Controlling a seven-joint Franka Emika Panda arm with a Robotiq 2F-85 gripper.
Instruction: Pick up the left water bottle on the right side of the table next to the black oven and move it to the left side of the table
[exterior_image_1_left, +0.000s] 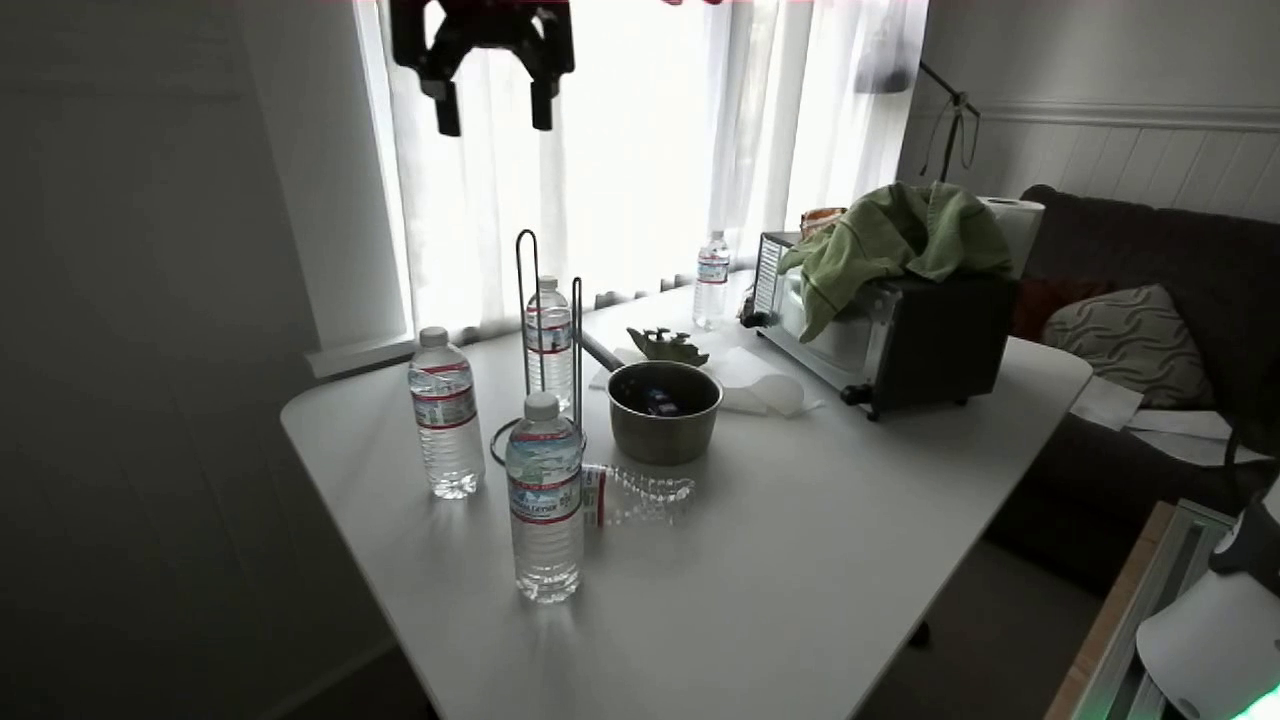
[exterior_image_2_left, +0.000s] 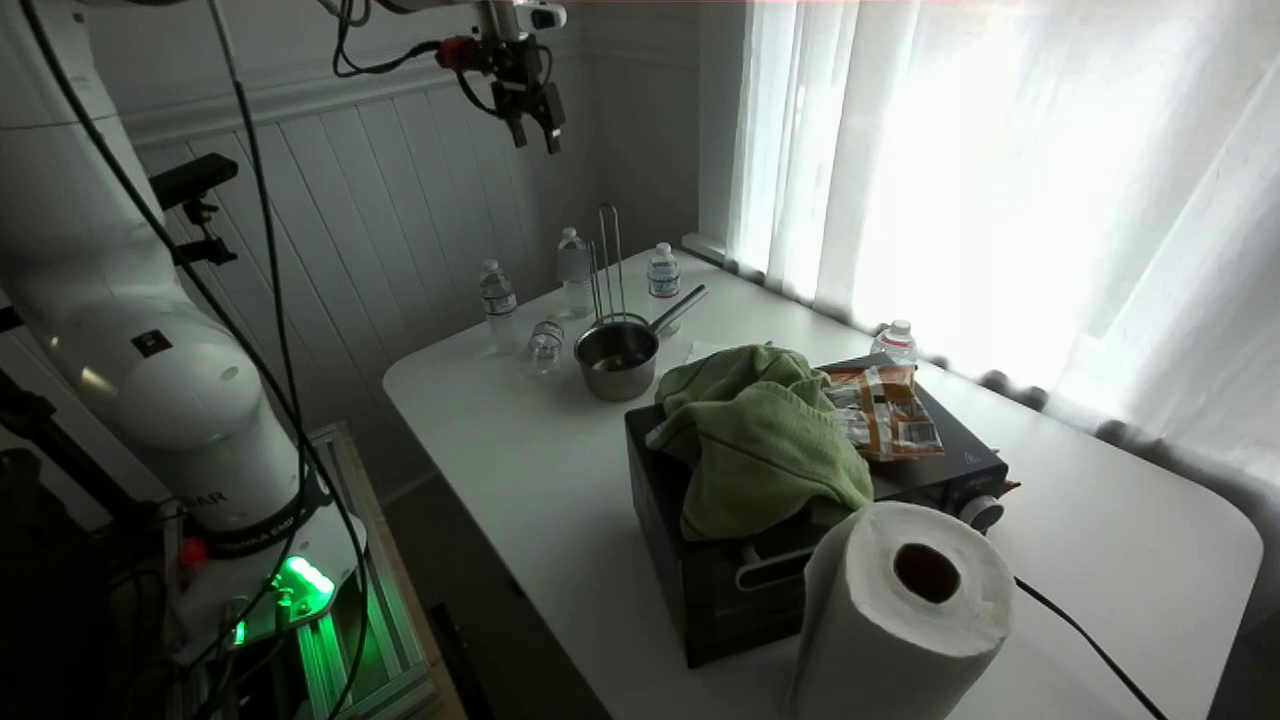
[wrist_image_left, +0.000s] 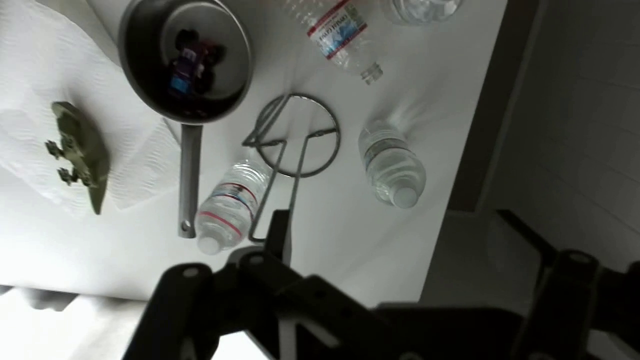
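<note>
A clear water bottle (exterior_image_1_left: 712, 285) with a white cap and label band stands next to the black oven (exterior_image_1_left: 950, 345), near the window. In an exterior view only its top (exterior_image_2_left: 895, 342) shows behind the oven (exterior_image_2_left: 655, 545). It is out of the wrist view. Other upright bottles (exterior_image_1_left: 447, 415) (exterior_image_1_left: 545, 500) (exterior_image_1_left: 548, 345) stand at the far end of the white table (exterior_image_1_left: 780, 570) from the oven. My gripper (exterior_image_1_left: 495, 118) is open and empty, high above that end. Its spread fingers (wrist_image_left: 390, 212) show in the wrist view with nothing between them.
A bottle lies on its side (exterior_image_1_left: 640, 495) near a metal saucepan (exterior_image_1_left: 662, 430) and a wire stand (wrist_image_left: 338, 135). A green towel (exterior_image_2_left: 770, 440) and orange snack bag (exterior_image_2_left: 885, 410) lie on the oven. A paper roll (exterior_image_2_left: 890, 640) stands beside it. A green toy (wrist_image_left: 75, 150) lies on paper towels.
</note>
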